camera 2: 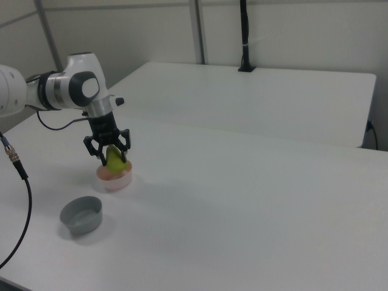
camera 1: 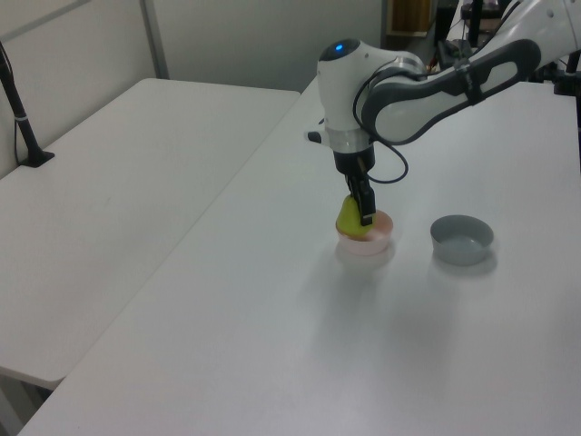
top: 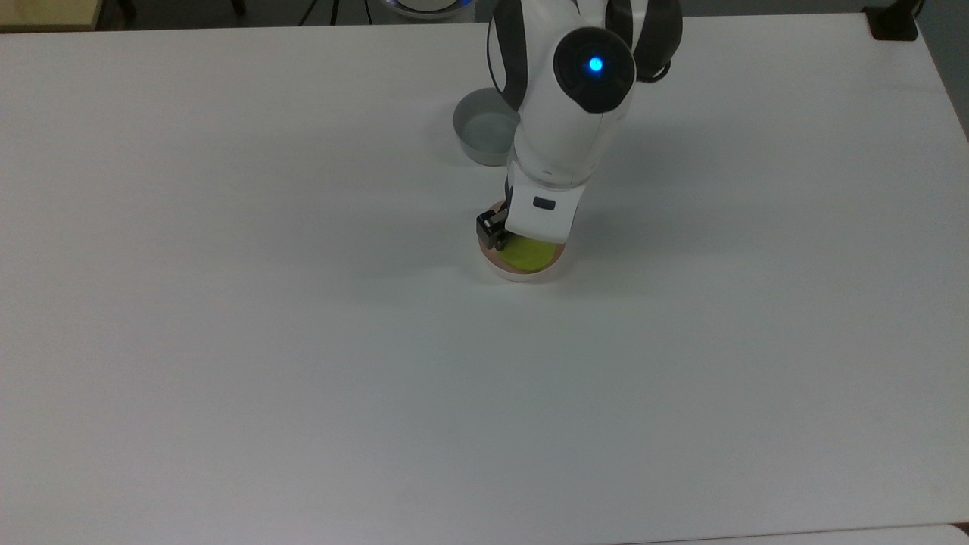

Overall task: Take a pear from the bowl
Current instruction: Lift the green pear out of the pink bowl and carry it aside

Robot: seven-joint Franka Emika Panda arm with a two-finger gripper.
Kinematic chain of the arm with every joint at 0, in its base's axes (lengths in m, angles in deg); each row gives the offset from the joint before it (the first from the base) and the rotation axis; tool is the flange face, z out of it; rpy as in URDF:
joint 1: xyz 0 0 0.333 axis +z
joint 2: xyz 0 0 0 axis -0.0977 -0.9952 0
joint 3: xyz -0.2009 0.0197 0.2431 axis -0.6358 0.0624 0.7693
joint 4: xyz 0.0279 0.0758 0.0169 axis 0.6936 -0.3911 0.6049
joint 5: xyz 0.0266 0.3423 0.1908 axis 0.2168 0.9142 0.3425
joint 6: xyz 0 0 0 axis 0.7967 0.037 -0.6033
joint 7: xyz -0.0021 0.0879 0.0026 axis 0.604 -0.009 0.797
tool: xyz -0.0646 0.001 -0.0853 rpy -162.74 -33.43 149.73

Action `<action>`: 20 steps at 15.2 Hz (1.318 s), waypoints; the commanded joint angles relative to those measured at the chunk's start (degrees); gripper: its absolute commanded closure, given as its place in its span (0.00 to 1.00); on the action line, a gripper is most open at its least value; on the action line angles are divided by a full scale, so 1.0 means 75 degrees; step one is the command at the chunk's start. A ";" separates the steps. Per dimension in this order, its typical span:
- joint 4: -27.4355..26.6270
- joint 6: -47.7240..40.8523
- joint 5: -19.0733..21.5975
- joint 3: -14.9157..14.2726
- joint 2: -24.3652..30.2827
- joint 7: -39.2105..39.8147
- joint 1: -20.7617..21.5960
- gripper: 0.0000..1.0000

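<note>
The yellow-green pear (camera 2: 116,162) hangs partly above the pale pink bowl (camera 2: 114,180), its lower end still within the rim. My gripper (camera 2: 111,154) points straight down and is shut on the pear, one dark finger on each side. In the left view the pear (camera 1: 348,221) stands partly above the bowl (camera 1: 368,244), with the gripper (camera 1: 359,214) on its upper part. From the top view the white hand covers much of the pear (top: 528,256) and the far side of the bowl (top: 521,277).
A grey bowl (top: 480,136) of similar size stands close by on the white table (top: 227,303), beyond the pink bowl in the top view and partly under the arm. It holds nothing. A second white table (camera 2: 273,97) adjoins.
</note>
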 commanded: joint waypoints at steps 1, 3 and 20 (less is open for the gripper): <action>-0.0194 -0.0260 0.0101 -0.0069 0.0661 0.0081 0.0067 0.58; -0.0194 -0.0458 0.0137 -0.0069 0.0953 0.0081 0.0055 0.58; -0.0077 -0.0635 0.0020 -0.0069 0.1447 0.0526 -0.2158 0.57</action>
